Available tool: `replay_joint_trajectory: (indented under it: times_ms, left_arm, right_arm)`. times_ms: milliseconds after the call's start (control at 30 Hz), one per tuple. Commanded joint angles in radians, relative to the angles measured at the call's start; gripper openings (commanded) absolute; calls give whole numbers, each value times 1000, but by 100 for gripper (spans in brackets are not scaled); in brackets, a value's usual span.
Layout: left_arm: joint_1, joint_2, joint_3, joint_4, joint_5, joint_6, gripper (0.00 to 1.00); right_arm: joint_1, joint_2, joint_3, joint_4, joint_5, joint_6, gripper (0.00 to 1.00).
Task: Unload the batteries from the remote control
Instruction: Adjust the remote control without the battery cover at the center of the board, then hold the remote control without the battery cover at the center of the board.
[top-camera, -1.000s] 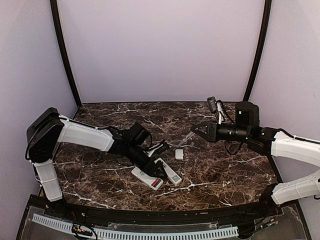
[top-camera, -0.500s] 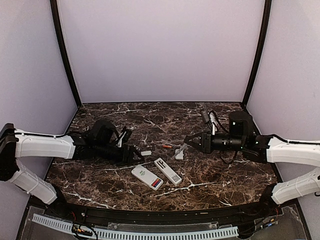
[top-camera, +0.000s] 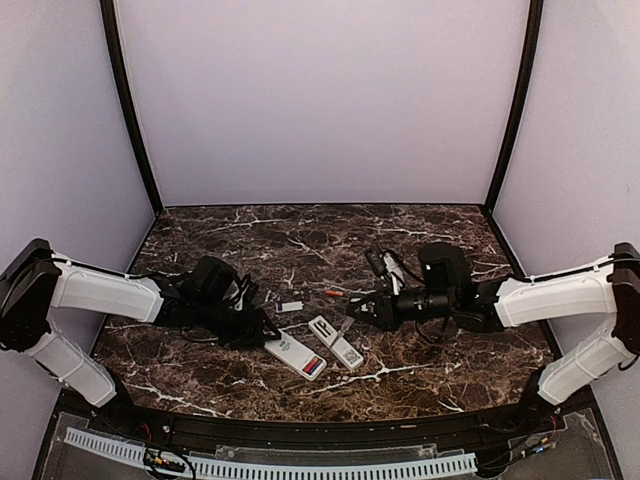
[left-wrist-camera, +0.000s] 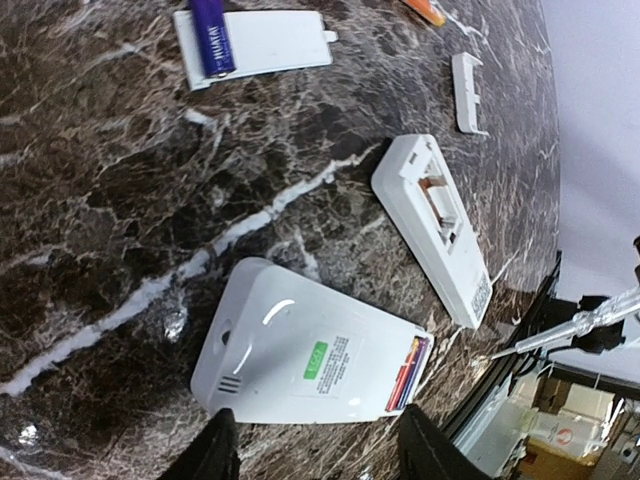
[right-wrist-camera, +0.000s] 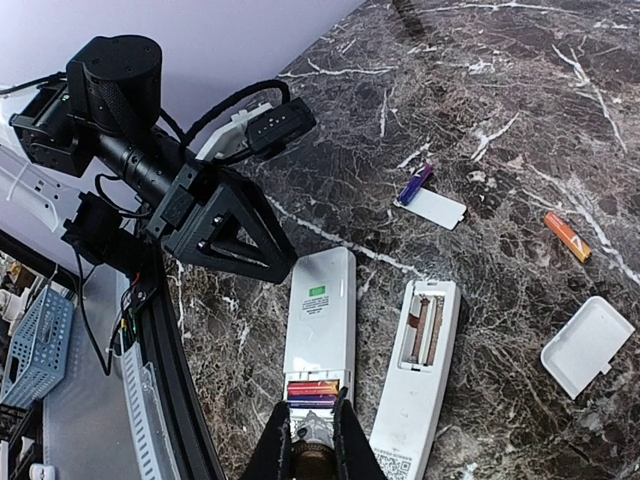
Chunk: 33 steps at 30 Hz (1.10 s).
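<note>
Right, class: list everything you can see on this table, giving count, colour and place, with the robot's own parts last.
wide remote: one, white, near middle, back open
narrow remote: one, white, beside it, compartment empty
loaded batteries: red and purple, in the wide remote's end; count unclear
purple battery: one, lying on a cover
orange battery: one, alone, farther back
cover with battery: one, white, behind the remotes
bare cover: one, white, beside the narrow remote
thin tool: one, pale, in the right claw
table: one, dark marble
left claw: one, black, open, at the wide remote's plain end
right claw: one, black, shut on the thin tool, at its battery end
</note>
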<state>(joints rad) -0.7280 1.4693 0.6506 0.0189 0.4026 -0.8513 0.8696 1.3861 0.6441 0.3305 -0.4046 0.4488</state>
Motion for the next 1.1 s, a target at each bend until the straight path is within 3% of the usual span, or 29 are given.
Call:
replay_joint_trajectory:
  times_ms: [0, 333, 567, 1067]
  left_arm:
    - [6, 35, -24, 20, 22, 3, 48]
    - [6, 19, -29, -51, -20, 30, 44]
    - [6, 58, -31, -10, -4, 20, 45]
    - [6, 86, -35, 5, -11, 30, 26]
  right_arm:
    - [12, 35, 38, 50, -16, -29, 0]
    - [18, 91, 60, 62, 5, -36, 0]
    - [27, 115, 73, 56, 13, -38, 0]
    - [46, 154, 76, 61, 32, -30, 0]
